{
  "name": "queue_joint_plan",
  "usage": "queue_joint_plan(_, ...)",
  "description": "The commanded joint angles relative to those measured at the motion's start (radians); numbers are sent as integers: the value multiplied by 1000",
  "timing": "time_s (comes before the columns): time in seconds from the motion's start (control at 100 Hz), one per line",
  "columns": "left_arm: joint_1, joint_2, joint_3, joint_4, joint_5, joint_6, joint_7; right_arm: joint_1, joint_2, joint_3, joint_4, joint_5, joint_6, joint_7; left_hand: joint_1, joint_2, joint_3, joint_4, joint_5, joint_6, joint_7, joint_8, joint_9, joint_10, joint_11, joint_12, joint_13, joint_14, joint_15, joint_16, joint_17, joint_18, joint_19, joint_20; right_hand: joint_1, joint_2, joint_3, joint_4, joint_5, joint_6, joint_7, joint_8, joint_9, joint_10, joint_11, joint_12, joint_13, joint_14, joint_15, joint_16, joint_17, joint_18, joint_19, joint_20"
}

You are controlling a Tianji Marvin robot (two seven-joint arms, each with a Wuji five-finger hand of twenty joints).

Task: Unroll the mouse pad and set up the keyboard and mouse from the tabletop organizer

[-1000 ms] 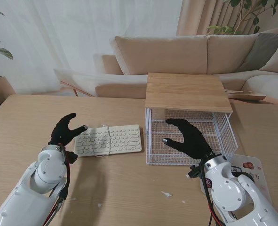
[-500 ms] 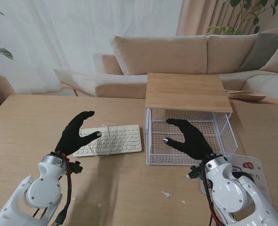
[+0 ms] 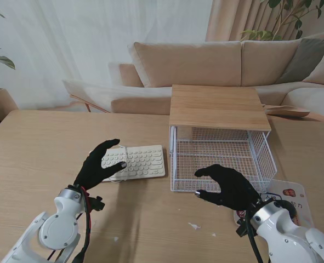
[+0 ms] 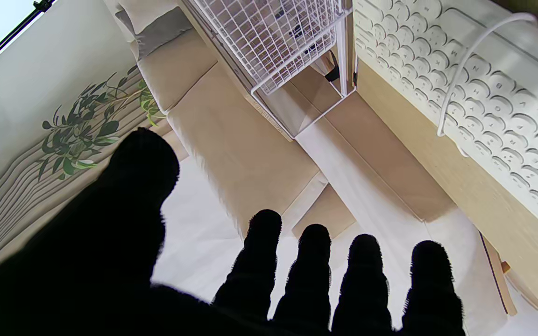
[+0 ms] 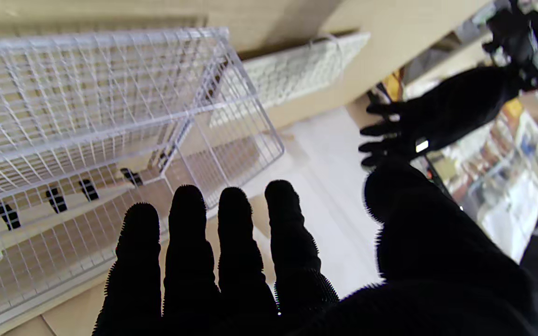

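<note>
While the right hand [image 3: 227, 186] was held above the wire basket [image 3: 263, 150] a second ago, it now sits nearer to the robot, outside the basket's front edge, fingers apart and holding nothing. Over the same second the left hand [image 3: 100, 164] has moved to the right and a little back towards the robot, so that its spread fingers hover over the left end of the keyboard [image 3: 134, 161]; whether they touch the keys cannot be told, and the left wrist view shows the fingers [image 4: 313, 261] splayed with nothing between them. The keyboard lies flat on the table [image 3: 30, 148], just left of the basket, with a white cord [image 3: 126, 163] looped across it. That probably means the keyboard is already out of the organizer and the left hand is about to shift it, while the right hand has come away empty. No mouse can be made out in the basket. A pale printed sheet [image 3: 290, 200] shows by the right wrist; whether it is the mouse pad cannot be told.

The table is light wood with a few small white scraps [image 3: 193, 225] near the robot. Behind it stand a beige sofa [image 3: 205, 63], pale curtains and leafy plants
</note>
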Motion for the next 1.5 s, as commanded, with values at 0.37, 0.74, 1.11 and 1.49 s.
queue_joint_plan(0.37,5,-5,8,-8,-46,1,-33,17,36,-33,43,-119,100,191,-16,23,-18,42,5,-16,2,3,-8,-46,9,6,-21,1,11,2,-13,8,-10,5,33,72,-78,76,-35,1,-43,28,-64,-14,-45,-5,-49,-29,-89,-34,-57,-33,-48,-45)
queue_joint_plan(0.74,7,-4,6,-9,-49,9,-38,177,52,-105,180,-155,126,252,-17,29,-23,43,4,-8,-3,1,-6,-47,2,2,-20,2,7,1,-14,10,-24,11,33,71,-89,80,-57,-11,-53,28,-108,-29,-48,-7,-83,-55,-126,-52,-74,-54,-82,-61)
queue_joint_plan(1.11,2,-5,3,-4,-44,14,-35,304,55,-162,281,-150,128,254,-15,34,-24,44,6,-7,-4,0,-6,-47,3,2,-17,5,3,0,-16,13,-35,20,25,65,-80,81,-78,-22,-56,25,-131,-39,-45,-9,-99,-65,-134,-57,-85,-63,-95,-68)
queue_joint_plan(1.49,-3,-5,7,0,-48,26,-40,455,55,-229,395,-116,125,241,-13,36,-25,44,10,-2,-6,-1,-7,-48,2,1,-14,6,0,1,-18,15,-49,27,17,63,-68,80,-93,-35,-57,22,-146,-47,-43,-10,-110,-68,-137,-59,-93,-63,-103,-72)
